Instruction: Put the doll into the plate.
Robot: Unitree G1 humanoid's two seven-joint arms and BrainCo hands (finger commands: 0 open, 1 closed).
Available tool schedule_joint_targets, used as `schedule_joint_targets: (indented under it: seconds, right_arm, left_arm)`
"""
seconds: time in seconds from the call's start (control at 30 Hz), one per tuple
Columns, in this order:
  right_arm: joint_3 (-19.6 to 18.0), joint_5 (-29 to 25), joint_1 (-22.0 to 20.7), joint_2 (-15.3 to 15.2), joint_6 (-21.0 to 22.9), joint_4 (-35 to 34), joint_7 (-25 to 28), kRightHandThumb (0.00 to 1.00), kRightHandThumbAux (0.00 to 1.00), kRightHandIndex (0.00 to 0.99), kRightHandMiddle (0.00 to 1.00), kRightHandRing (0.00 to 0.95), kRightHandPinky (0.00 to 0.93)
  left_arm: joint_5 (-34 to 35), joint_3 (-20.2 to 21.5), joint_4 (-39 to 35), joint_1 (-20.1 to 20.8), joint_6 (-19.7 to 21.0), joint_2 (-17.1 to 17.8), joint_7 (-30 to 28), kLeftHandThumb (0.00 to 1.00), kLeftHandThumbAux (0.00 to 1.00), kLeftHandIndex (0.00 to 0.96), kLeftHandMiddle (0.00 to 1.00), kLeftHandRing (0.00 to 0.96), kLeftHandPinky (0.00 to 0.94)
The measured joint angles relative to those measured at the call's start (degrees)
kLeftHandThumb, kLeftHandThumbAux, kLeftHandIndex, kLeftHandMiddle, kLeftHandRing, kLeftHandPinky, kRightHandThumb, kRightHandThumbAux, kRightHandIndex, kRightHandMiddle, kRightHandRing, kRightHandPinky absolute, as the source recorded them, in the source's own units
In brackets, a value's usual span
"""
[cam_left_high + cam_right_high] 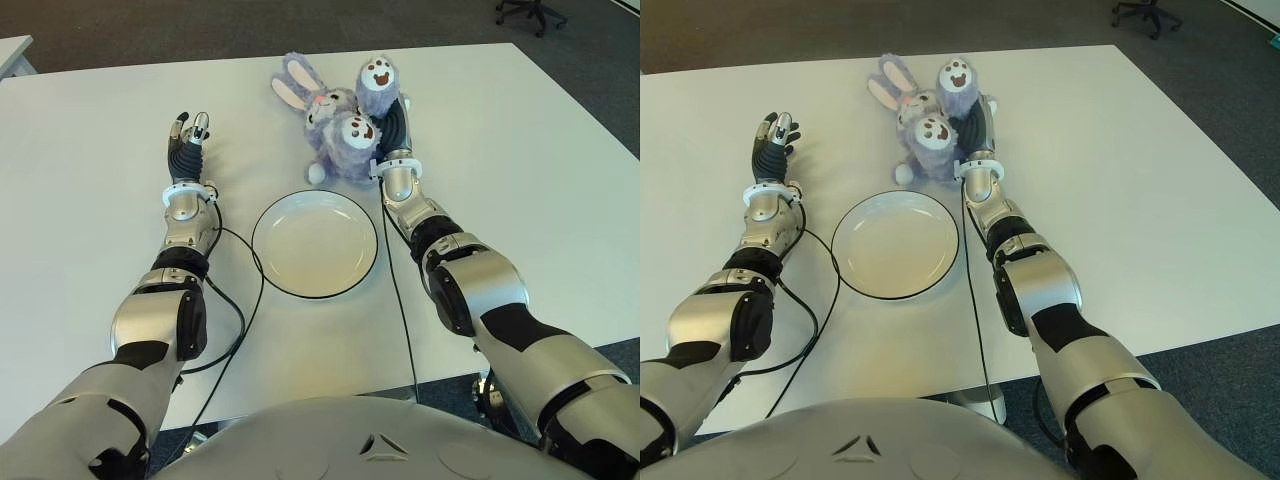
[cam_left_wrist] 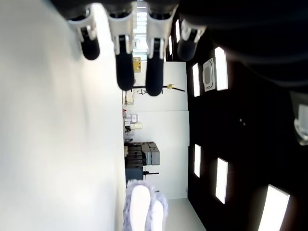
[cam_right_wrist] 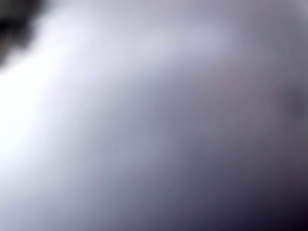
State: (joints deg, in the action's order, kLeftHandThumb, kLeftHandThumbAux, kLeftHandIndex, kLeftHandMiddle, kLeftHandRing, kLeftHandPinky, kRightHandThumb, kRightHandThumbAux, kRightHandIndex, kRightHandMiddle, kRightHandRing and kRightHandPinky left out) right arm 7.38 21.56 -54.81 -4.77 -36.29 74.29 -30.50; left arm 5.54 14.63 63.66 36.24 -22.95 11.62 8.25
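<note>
A purple plush bunny doll (image 1: 335, 120) with long ears and white-soled feet is held up by my right hand above the white table (image 1: 520, 180), just beyond the plate. The empty white plate (image 1: 315, 245) with a dark rim sits in the middle, in front of me. My right hand (image 1: 397, 128) grips the doll's right side, between its two feet, and is mostly hidden by them. Purple fur (image 3: 168, 120) fills the right wrist view. My left hand (image 1: 190, 128) shows left of the plate, with its fingers (image 2: 125, 57) straight and nothing in them. The doll's ear (image 2: 142, 207) appears far off in the left wrist view.
Black cables (image 1: 238, 300) run along both arms beside the plate. The table's right edge drops to dark carpet, where an office chair (image 1: 530, 12) stands at the back. Another table's corner (image 1: 12, 50) shows at far left.
</note>
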Motion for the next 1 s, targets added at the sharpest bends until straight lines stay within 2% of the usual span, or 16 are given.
schedule_joint_targets:
  seconds: [0.57,1.0]
  right_arm:
    - [0.06,0.05,-0.01,-0.75,-1.02,-1.03,-1.06,0.719,0.709,0.441,0.860,0.874,0.864]
    - [0.15,0.23,-0.02,-0.82,-1.68,-2.09,-2.95,0.720,0.706,0.443,0.844,0.860,0.865]
  left_arm:
    - [-0.04,0.00,0.59,0.35,0.01,0.04,0.00,0.000,0.368,0.100,0.257,0.211,0.021]
    - [-0.37,-0.06,0.64,0.39,0.01,0.04,0.01,0.000,0.374,0.098,0.248,0.207,0.048]
